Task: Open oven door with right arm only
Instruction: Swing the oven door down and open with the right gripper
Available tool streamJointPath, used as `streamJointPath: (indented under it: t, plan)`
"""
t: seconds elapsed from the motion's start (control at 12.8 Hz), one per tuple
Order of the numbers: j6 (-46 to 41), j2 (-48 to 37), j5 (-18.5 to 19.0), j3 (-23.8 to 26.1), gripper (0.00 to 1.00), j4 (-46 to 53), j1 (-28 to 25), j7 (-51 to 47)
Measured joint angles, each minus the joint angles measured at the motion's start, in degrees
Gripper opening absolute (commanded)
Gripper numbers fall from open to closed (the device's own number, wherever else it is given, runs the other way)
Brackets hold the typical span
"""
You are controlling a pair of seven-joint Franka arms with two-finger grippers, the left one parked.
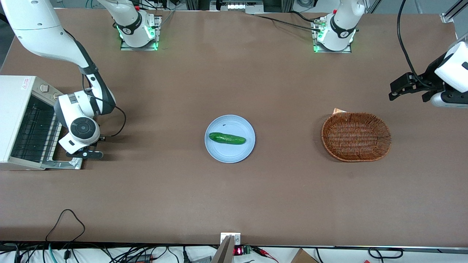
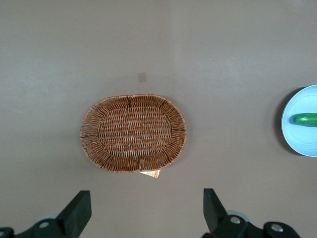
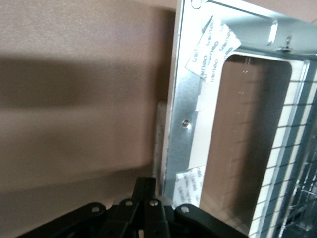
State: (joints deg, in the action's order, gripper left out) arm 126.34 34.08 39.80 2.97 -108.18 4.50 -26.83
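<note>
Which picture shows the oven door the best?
The right wrist view: the open oven door fills it, lying flat by the gripper. The front view shows only its edge under the arm. The left wrist view misses it.

Gripper [image 1: 86, 154] over the oven door [image 1: 65, 160]; cucumber [image 1: 227, 138] on plate [image 1: 219, 153]

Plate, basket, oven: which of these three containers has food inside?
The blue plate: it holds a cucumber. The wicker basket and oven show none. The pincer hangs by the lowered oven door.

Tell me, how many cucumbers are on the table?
1. The cucumber lies on the blue plate mid-table, between the basket and the toaster oven. The oven door lies open under the gripper.
</note>
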Motion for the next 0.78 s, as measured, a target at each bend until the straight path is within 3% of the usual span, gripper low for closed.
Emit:
streamJointPath:
  t: [0.23,0.31,0.47,0.55,0.78]
  plan:
    - [-0.6,-0.2,-4.6,0.0,0.02,0.9,-1.0,0.2]
    - [-1.8,-0.5,-6.9,0.1,0.11,1.6,-1.3,0.5]
    - [-7.7,-2.1,-11.9,1.1,0.78,3.9,-1.7,1.9]
    - [-12.0,-3.0,-15.4,1.6,0.96,5.8,-1.8,4.3]
    - [-23.8,-5.5,-25.7,1.8,0.98,13.1,-1.8,12.1]
